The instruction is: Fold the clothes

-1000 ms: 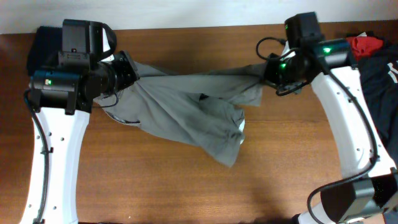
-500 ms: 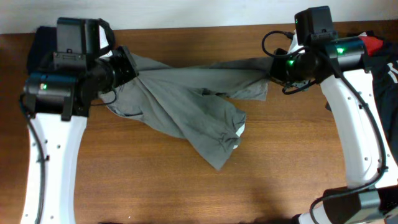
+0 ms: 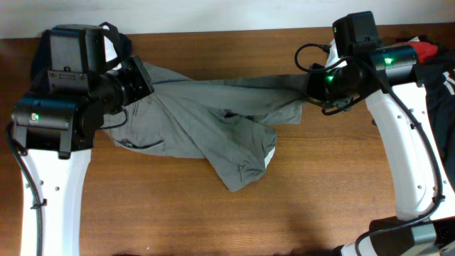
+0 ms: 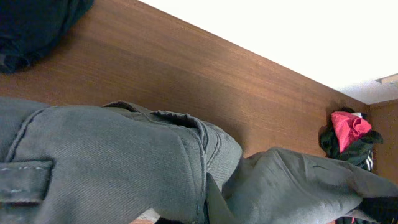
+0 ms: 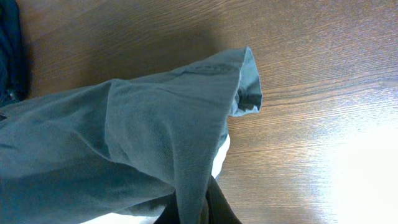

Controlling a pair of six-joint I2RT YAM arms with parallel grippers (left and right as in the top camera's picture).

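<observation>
A grey pair of trousers (image 3: 213, 121) hangs stretched between my two grippers above the wooden table, sagging to a bunched fold at the middle front. My left gripper (image 3: 142, 80) is shut on its left end; the cloth fills the lower half of the left wrist view (image 4: 124, 168) and hides the fingers. My right gripper (image 3: 311, 84) is shut on its right end; in the right wrist view the cloth (image 5: 155, 130) drapes over the dark fingers (image 5: 199, 211), with a hem corner sticking out.
A dark blue garment (image 3: 43, 53) lies at the back left, also in the left wrist view (image 4: 31, 25). A pile of red and dark clothes (image 3: 426, 53) sits at the back right, also in the left wrist view (image 4: 348, 130).
Both grippers have kept hold of the trousers. The hanging middle fold has swung left. The left arm has shifted left; the right gripper rose then dropped back a little.
</observation>
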